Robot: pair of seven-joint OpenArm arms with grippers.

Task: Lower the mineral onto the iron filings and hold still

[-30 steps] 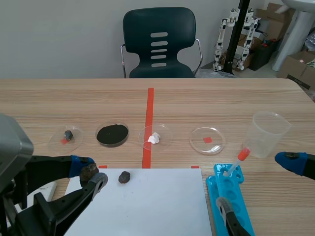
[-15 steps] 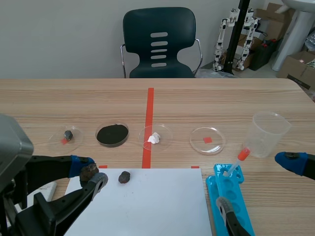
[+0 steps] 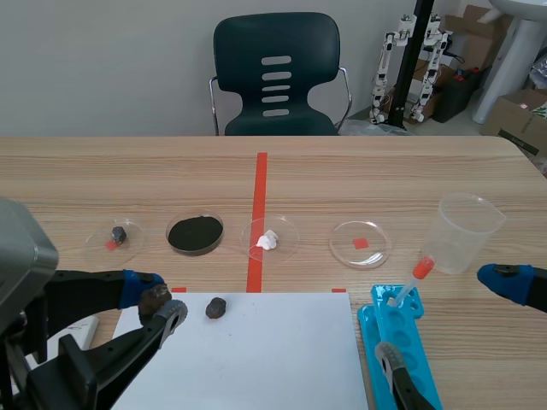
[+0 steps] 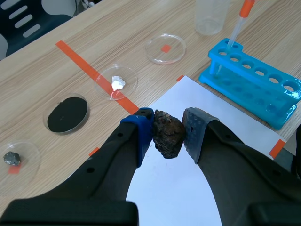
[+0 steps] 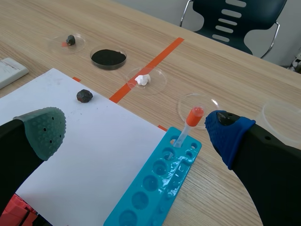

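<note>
Wooden table (image 3: 410,171) is carrying a white sheet (image 3: 273,359) near centre, a blue tube rack (image 3: 414,359) near right, a clear cup (image 3: 466,231) just beyond it, and the iron filings dish (image 3: 195,233) left of the middle. Left gripper (image 4: 168,128) is clamping the mineral (image 4: 168,136) between both pads at near left, over the sheet's corner, well apart from the filings, with a small rock (image 3: 216,307) lying just to its right. Right gripper (image 5: 136,132) is hanging wide open at near right, gripping nothing.

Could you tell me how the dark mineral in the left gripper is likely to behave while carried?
The mineral looks rigid and rough, so it probably won't slip between the pads of the left gripper. Its lumpy shape may let it pivot slightly.
</note>
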